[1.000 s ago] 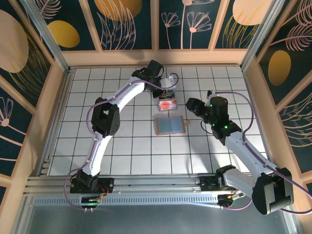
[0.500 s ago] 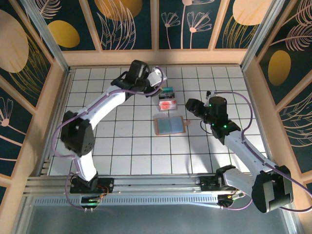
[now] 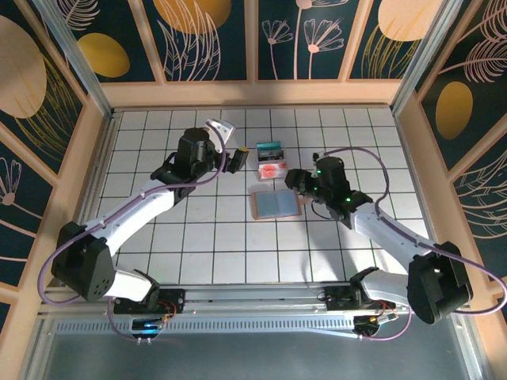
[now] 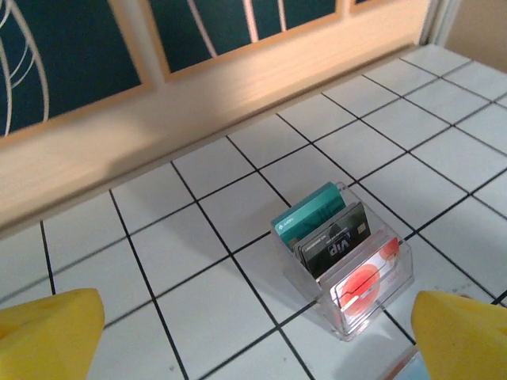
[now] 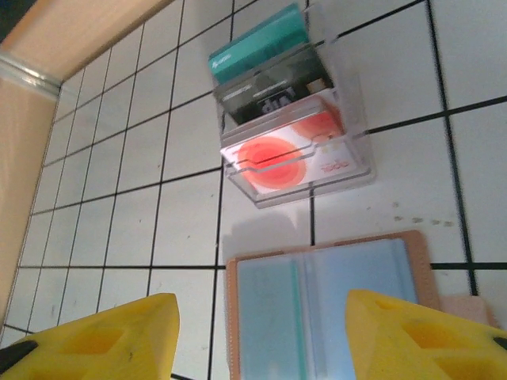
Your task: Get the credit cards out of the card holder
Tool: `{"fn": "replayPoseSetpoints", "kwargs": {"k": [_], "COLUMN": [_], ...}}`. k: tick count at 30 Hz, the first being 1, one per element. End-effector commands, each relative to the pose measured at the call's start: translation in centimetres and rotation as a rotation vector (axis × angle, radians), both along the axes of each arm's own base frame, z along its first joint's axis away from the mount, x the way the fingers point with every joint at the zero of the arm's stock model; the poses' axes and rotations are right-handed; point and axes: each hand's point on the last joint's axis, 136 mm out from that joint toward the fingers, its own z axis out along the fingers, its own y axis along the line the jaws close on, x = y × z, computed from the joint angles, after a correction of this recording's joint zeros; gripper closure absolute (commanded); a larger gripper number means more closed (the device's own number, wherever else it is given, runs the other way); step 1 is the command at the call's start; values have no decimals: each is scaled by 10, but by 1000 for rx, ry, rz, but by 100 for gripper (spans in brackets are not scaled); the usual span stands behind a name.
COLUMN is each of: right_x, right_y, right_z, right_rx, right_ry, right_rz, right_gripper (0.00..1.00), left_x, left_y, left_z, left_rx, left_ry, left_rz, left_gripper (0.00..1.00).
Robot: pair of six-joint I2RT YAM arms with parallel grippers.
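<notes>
The card holder (image 3: pixel 275 203) lies open on the tiles, tan rim with a blue-grey inner face (image 5: pixel 333 305); a thin teal edge (image 5: pixel 298 317) shows in one sleeve. Credit cards stand in a clear rack (image 4: pixel 400 261) just behind it: a teal card (image 4: pixel 309 218), a black card (image 4: pixel 333 241) and a white card with a red spot (image 4: pixel 364 285). My right gripper (image 5: pixel 265 340) hovers open by the holder's right edge. To the left of the rack, my left gripper (image 3: pixel 238 158) is open and holds nothing, its yellow fingertips (image 4: pixel 47 332) wide apart.
A wooden wall (image 4: pixel 238 71) runs along the back of the tiled floor (image 3: pixel 206 229), with more wooden walls at both sides. The rack (image 3: pixel 272 161) and the holder sit less than half a tile apart at the centre back.
My left gripper has drawn back leftward from above the rack and gone from nearly shut to open. The right gripper has moved left, to the card holder's right edge.
</notes>
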Motion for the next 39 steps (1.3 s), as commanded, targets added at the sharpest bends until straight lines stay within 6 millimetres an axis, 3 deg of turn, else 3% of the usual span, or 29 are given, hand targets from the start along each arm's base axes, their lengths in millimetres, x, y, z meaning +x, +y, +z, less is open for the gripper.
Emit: {"fn": "replayPoseSetpoints", "kwargs": {"k": [1,7,16,27,39], "right_x": [2,-6,-22,-32,-36], "right_y": [11,38,68,84,84], "right_z": [-4,-27,-72,-108,-122], "right_rx": [-92,-195,-424,-583,-619], "right_ry": [1,62,167,228,242], "right_rz": [13,72,171,234,242], "right_gripper": [43,44,50,51,43], "left_x": [-4,-20,-33,-33,-32], "left_y": [19,58,82,96,95], "left_z": [1,-19,-56,-73,-90], "left_rx": [-208,-383,-472,-498,-466], "left_ry": [43,66,134,151,191], "left_rz": [145,352,492,592,604], "left_gripper": [1,1,1,1,1]}}
